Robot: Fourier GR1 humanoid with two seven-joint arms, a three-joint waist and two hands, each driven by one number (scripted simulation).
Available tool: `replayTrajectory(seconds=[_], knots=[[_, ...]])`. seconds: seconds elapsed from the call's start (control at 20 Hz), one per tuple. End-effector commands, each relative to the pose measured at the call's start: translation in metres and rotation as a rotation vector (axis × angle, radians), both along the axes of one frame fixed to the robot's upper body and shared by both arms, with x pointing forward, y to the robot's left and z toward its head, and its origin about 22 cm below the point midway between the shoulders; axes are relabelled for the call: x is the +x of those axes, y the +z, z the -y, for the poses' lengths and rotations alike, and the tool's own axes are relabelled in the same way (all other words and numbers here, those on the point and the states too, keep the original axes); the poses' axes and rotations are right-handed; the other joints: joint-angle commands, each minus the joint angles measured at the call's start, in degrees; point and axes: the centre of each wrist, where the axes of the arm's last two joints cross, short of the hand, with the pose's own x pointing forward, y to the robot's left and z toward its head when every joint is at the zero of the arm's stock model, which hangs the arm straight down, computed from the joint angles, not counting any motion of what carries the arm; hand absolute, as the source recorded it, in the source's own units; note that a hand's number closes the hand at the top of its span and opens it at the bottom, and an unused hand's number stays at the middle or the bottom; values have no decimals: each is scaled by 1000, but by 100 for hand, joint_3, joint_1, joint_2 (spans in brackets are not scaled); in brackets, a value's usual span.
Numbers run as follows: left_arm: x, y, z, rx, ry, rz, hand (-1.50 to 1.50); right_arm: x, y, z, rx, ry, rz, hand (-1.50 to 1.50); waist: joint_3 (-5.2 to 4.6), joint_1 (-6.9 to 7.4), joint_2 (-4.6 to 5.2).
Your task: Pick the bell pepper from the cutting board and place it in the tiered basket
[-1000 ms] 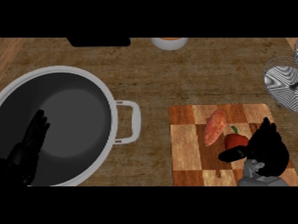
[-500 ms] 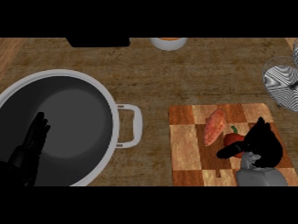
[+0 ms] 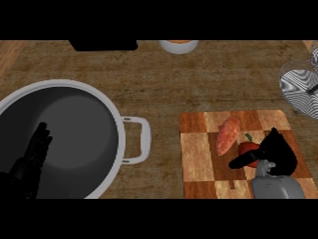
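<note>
The pepper (image 3: 249, 148) sits on the board (image 3: 203, 172), near its middle, just right of an orange-pink oblong food (image 3: 226, 136) that lies touching or almost touching it. The right hand (image 3: 275, 153) covers the pepper from the near right — its thumb crosses under the pepper on the near side and its fingers rise past it on the right, so it looks closed round it, though most of the contact is hidden.

The main risk, as I judge it, is that the hold is only partial: a round, smooth pepper caught between thumb and fingertips could roll out as the hand lifts. A second risk is the neighbouring food — it lies so close that a thumb sweep to the left could nudge it or drag it along. Then the basket (image 3: 311, 88) stands far right of the board, at the edge of view, and its wire rim could catch the pepper on the way in.

The pepper is red, glossy, small, with a short green stem pointing away.

The left hand (image 3: 25, 163) rests with straight fingers over the pot (image 3: 58, 135) at the near left.
</note>
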Motion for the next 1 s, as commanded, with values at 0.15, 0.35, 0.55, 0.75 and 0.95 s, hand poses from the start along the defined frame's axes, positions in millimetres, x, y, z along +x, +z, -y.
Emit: replayTrajectory(seconds=[0.15, 0.35, 0.55, 0.75, 0.95], knots=[[7, -32, 25, -68, -31, -106, 0, 4, -5, -5, 3, -148, -95, 150, -166, -83, 114], [-6, -47, 45, -47, -34, -98, 0, 11, -8, -5, -15, -115, -93, 150, -166, -23, 121], [2, -47, 24, -42, -54, -79, 0, 4, -33, -10, -51, -55, -90, 150, -164, 10, 115], [13, -40, 32, -71, -44, -88, 0, 22, -21, -7, -153, -4, -59, 150, -162, 12, 120], [-5, -38, 14, -67, 11, -113, 0, -37, -30, 109, -126, 303, -66, 150, -146, -279, 100]])
